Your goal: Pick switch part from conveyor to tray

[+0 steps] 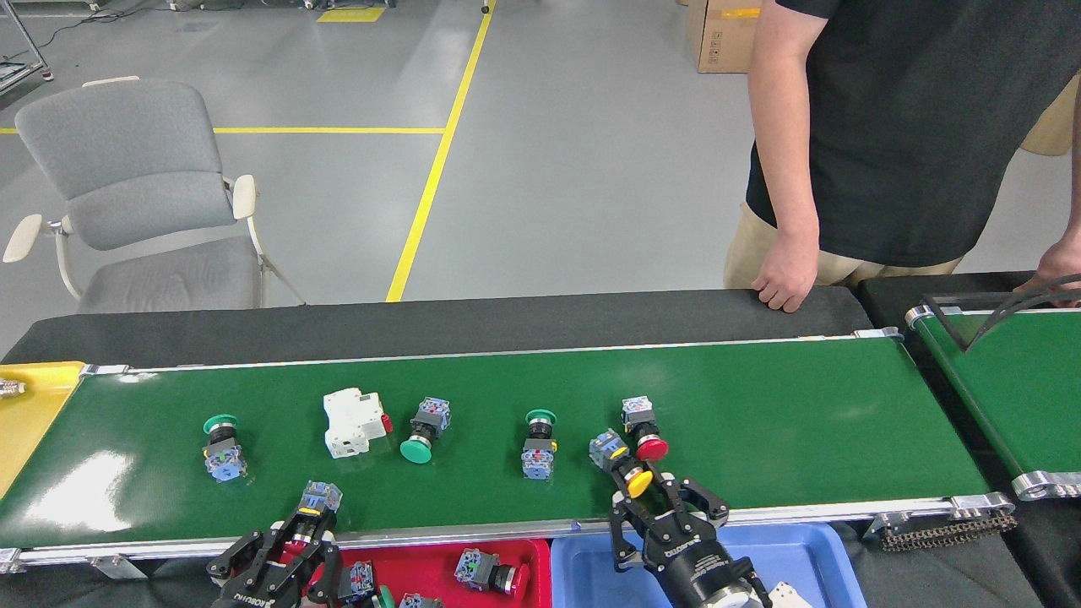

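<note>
Far left of the conveyor [760, 397] sits a yellow tray [29, 405], and on the belt's left stretch a green-capped switch [222, 446] lies alone. Nearer the front rail, the left gripper [291, 549] has its fingers wrapped around a red-capped switch [314, 507] (cap barely visible under the black fingers), so I call that a grip, right at the belt's near edge above the red tray [524, 557]. Mid-belt: a white breaker [353, 422], then a second green switch [425, 430], then a third green one [538, 443].

Right of centre, the right gripper [654, 502] has its fingers closed on a yellow-capped switch [622, 464]. A red switch [644, 431] lies touching or just beside the yellow one. The blue tray [811, 557] waits below the front rail. A person's hand [781, 283] rests on the black table behind the belt.

Risks, as I judge them: the squeeze on the round yellow cap could squirt it sideways; a finger may nudge or catch the neighbouring red switch; and if the belt carries parts along, a late squeeze misses entirely.
</note>
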{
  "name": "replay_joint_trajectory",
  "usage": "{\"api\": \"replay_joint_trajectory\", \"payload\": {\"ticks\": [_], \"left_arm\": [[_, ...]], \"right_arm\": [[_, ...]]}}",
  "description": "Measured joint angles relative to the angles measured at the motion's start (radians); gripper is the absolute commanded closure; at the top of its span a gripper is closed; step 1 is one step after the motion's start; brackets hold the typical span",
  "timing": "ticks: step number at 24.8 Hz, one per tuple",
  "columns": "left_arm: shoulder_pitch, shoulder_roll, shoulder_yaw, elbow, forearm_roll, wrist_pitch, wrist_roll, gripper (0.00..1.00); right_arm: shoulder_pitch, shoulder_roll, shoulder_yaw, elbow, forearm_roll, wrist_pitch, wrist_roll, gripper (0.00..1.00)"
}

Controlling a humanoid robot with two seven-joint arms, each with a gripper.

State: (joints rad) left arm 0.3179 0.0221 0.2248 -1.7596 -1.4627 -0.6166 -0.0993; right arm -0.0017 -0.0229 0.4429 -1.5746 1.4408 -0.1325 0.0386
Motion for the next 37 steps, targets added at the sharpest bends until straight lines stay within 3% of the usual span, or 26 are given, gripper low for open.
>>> {"api": "replay_joint_trajectory", "payload": {"ticks": [1, 2, 3, 4, 10, 14, 16, 19, 22, 25, 30, 37], "left_arm": [[0.013, -0.004, 0.000, -0.003, 0.003, -0.038, 0.000, 0.50], [0.022, -0.006, -0.001, -0.005, 0.006, -0.082, 0.000, 0.16], [0.026, -0.006, -0.001, -0.006, 0.007, -0.102, 0.001, 0.03], [0.028, -0.008, -0.001, -0.007, 0.007, -0.117, 0.001, 0.01], [0.027, -0.009, 0.010, -0.008, 0.009, -0.147, 0.004, 0.00], [0.024, -0.042, 0.117, -0.009, 0.010, -0.065, 0.006, 0.00], [0.024, -0.051, 0.222, -0.007, 0.010, -0.004, 0.007, 0.00], [0.029, -0.050, 0.353, 0.010, 0.011, 0.032, 0.009, 0.00], [0.031, -0.048, 0.384, 0.023, 0.011, 0.041, 0.010, 0.00], [0.017, -0.031, 0.384, 0.039, 0.011, 0.044, 0.010, 0.00], [-0.072, -0.020, 0.383, 0.128, 0.004, 0.071, 0.010, 0.01], [-0.196, 0.078, 0.382, 0.274, 0.004, 0.133, 0.004, 0.01]], "right_arm": [[0.002, -0.007, 0.036, -0.014, 0.000, -0.007, 0.000, 0.84], [0.003, -0.011, 0.083, -0.024, 0.000, -0.018, 0.001, 0.54], [0.004, -0.013, 0.121, -0.026, 0.000, -0.021, 0.003, 0.21], [0.006, -0.015, 0.166, -0.027, 0.000, -0.024, 0.004, 0.01], [0.007, -0.017, 0.258, -0.031, 0.000, -0.034, 0.001, 0.01], [0.010, -0.021, 0.233, -0.088, -0.003, -0.040, -0.002, 0.01], [0.052, -0.046, 0.129, -0.148, -0.008, -0.034, -0.011, 0.01], [0.178, -0.033, -0.078, -0.175, -0.008, -0.022, -0.055, 0.01], [0.263, 0.007, -0.278, -0.179, -0.011, -0.016, -0.109, 0.01], [0.313, 0.010, -0.414, -0.179, -0.050, -0.014, -0.133, 0.01], [0.315, 0.009, -0.456, -0.179, -0.077, -0.010, -0.139, 0.01], [0.297, 0.006, -0.457, -0.175, -0.079, -0.018, -0.140, 0.01]]}}
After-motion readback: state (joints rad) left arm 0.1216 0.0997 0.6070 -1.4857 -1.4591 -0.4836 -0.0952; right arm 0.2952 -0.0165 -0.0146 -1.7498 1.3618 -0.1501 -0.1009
